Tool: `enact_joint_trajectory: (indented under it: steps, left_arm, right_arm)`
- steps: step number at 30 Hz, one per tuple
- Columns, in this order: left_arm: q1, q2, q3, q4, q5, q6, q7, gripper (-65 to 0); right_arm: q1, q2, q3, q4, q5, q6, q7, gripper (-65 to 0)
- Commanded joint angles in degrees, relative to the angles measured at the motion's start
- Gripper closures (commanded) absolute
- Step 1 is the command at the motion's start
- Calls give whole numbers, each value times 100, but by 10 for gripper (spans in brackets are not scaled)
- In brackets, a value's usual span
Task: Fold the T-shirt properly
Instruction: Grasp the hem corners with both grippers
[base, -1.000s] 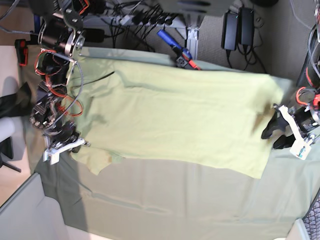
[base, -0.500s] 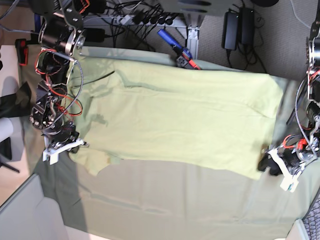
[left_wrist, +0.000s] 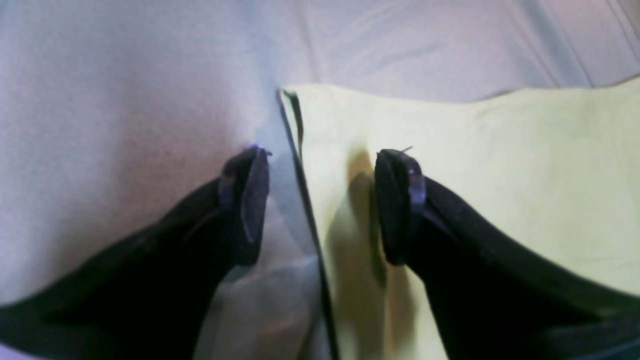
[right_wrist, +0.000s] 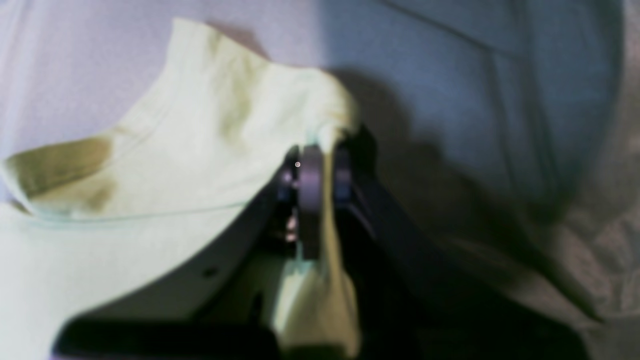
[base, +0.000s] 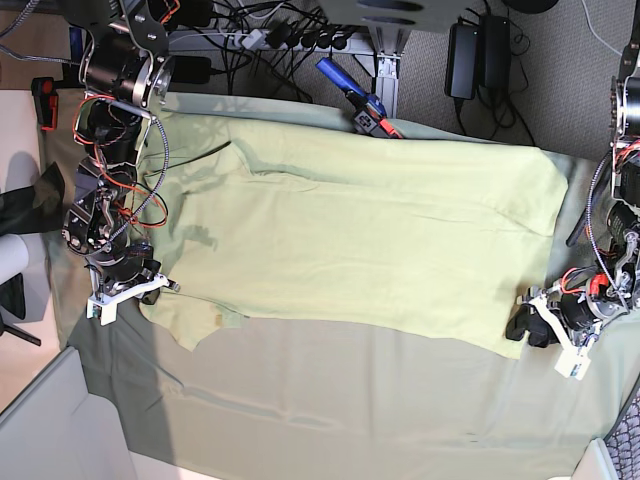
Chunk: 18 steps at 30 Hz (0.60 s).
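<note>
The pale yellow-green T-shirt (base: 370, 230) lies on the grey-green tablecloth (base: 330, 410) with its far side folded over in a long strip. My left gripper (base: 522, 328) is at the shirt's lower right corner in the base view. In the left wrist view the left gripper (left_wrist: 324, 156) is open and straddles the T-shirt's (left_wrist: 500, 165) side edge, with one finger over the tablecloth (left_wrist: 125, 100) and the other over the shirt. My right gripper (base: 150, 290) sits at the left sleeve. In the right wrist view the right gripper (right_wrist: 320, 165) is shut on a pinch of the T-shirt (right_wrist: 175, 150), which is lifted a little off the cloth.
A blue and red tool (base: 355, 100) lies at the table's far edge. Black power bricks (base: 475, 50) and cables lie on the floor behind it. A grey bin (base: 55, 430) stands at the lower left. The tablecloth reaches well past the shirt on the near side.
My left gripper has moved along the shirt's right edge toward the near corner and now sits there, still open. The right gripper keeps its hold on the sleeve, unmoved.
</note>
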Motion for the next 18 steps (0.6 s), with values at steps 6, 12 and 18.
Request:
enact_joint_trajectory:
  steps: [6,12,18]
  left_arm:
    - [-214,0,-17,85,-426,-348,133,-369]
    - [-216,70,-17,85,-520,-341,190,-310]
    - [-232,76,-17,85,-461,-345,210,-43]
  right_arm:
    - [107,96,15,85,74,2,26,0]
    - [107,96,15,85,129,4,24,0]
    - [107,96,17,85,129,4,24,0]
